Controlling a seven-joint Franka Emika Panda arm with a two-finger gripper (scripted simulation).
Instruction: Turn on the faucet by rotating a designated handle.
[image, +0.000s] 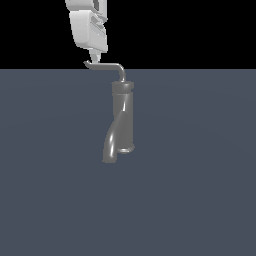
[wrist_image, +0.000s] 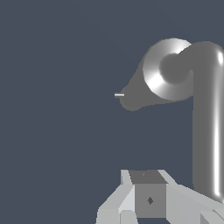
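Closest to the wrist camera, the gripper (wrist_image: 151, 199) is filling the frame's edge, and its fingers look drawn together with nothing between them, though I am not fully sure. Beyond it the handle (wrist_image: 205, 118) is running as a thick rod alongside, bending into the cap of the faucet (wrist_image: 168, 70). In the exterior view the faucet (image: 122, 117) is standing upright mid-floor, and the gripper (image: 94, 57) is sitting right above the handle's (image: 106, 65) hooked tip. I am judging this the push step: I am keeping contact far out along the rod for leverage and sweeping sideways around the cap, not pressing down.
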